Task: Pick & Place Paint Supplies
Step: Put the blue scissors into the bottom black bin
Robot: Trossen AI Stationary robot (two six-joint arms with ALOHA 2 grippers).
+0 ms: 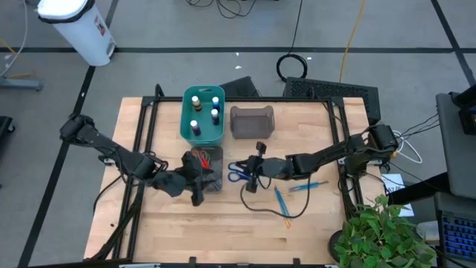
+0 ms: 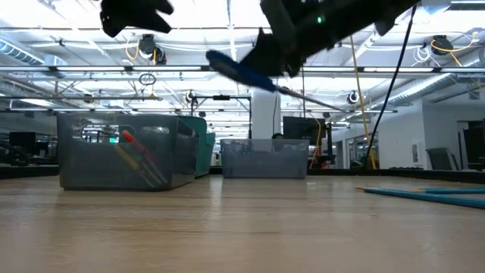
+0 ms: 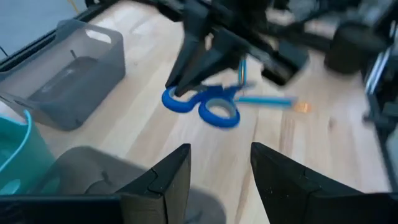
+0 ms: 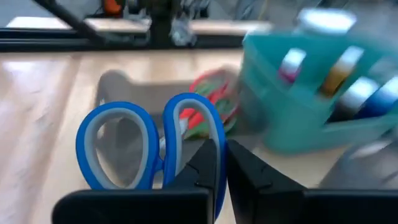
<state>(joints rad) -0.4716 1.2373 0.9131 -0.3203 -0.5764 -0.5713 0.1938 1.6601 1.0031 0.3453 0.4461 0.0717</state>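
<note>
Right tool (image 1: 256,176) is clamped on blue-handled plastic scissors (image 1: 238,172), lifted clear of the wooden counter (image 1: 223,231) beside the clear grey bin (image 1: 210,170). Left tool (image 3: 214,177) gapes empty. Advise centring above the bin before release.

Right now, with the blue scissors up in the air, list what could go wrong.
1. The right gripper pinches the blue scissors by a handle loop only, blades hanging free; they might swing or slip out.
2. The left gripper, open, hovers over the clear bin close by, so the two arms could collide during the drop.
3. The clear bin already holds red scissors; the blue pair may catch on them or on the rim.
</note>
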